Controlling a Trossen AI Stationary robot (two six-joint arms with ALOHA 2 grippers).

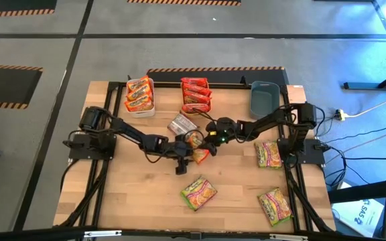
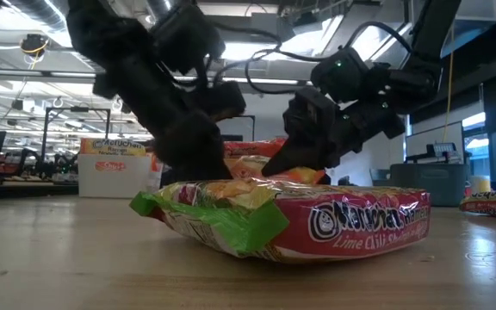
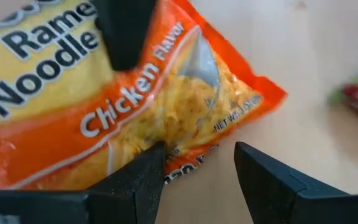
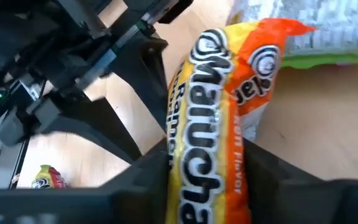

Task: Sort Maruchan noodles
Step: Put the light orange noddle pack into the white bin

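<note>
Here, mid-table | right gripper [image 4: 207, 171] clamped on orange chicken packet [image 4: 219, 124] | left gripper [image 3: 194, 177] alongside, jaws parted, empty | green packet [image 1: 198, 193] lying nearer, apart

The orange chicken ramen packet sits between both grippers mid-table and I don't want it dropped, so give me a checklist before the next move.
1. Right gripper closed around the orange packet: ok, the fingers flank it.
2. Left gripper clear of the packet: not ok, its open fingers sit at the packet's edge.
3. White bin holds orange packets: ok.
4. Room in that bin: cannot tell.
5. Green packets clear of the way to the bin: not ok, one lies face down between the grippers and the bins.
</note>
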